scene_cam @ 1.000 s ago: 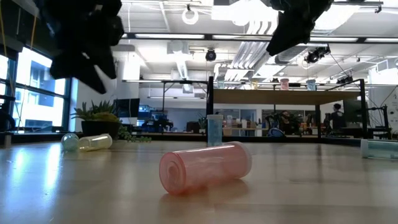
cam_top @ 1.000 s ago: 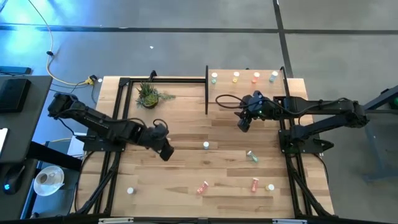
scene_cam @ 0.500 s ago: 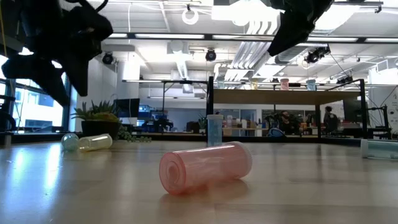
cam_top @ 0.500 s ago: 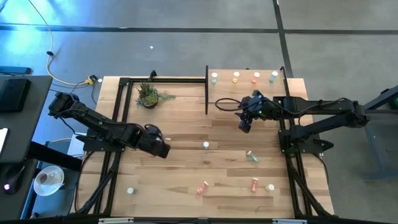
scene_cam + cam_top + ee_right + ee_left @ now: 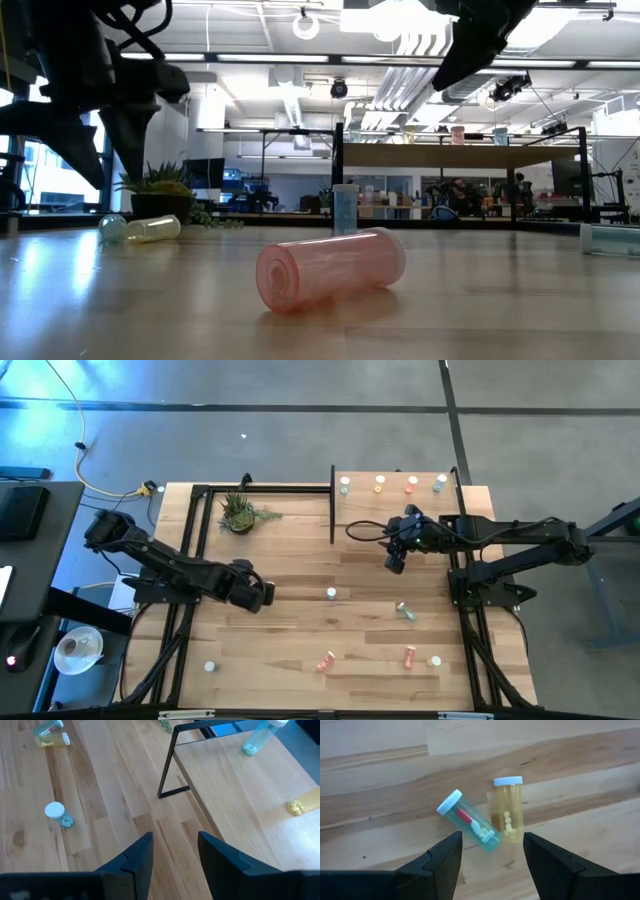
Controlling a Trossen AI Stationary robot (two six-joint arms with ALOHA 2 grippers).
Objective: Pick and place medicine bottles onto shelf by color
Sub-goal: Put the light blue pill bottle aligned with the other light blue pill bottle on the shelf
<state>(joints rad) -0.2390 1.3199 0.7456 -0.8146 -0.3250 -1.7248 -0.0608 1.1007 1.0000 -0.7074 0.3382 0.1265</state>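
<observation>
My left gripper (image 5: 258, 592) hangs open above a teal bottle (image 5: 470, 822) and a yellow bottle (image 5: 509, 810), which lie on their sides and touch each other on the tabletop. Its fingers (image 5: 492, 855) stand clear of both. In the high view the gripper hides them; the low view shows them (image 5: 140, 229) near the plant. My right gripper (image 5: 395, 560) is open and empty, in front of the shelf (image 5: 400, 510). The shelf (image 5: 240, 775) carries several upright bottles (image 5: 379, 483) along its far edge. More bottles lie on the table: orange-red (image 5: 327, 660), orange-red (image 5: 409, 656), teal (image 5: 404, 610), and three upright (image 5: 331, 594).
A small potted plant (image 5: 238, 513) stands at the far left of the table. Black frame bars (image 5: 190, 560) run along both sides of the tabletop. A lone white bottle (image 5: 210, 667) stands near the front left. An orange-red bottle (image 5: 330, 268) lies close to the low camera.
My left gripper has moved a little toward the table's left and far edges and has turned, so that its two fingers now point down over the teal and yellow bottles. No bottle has moved.
</observation>
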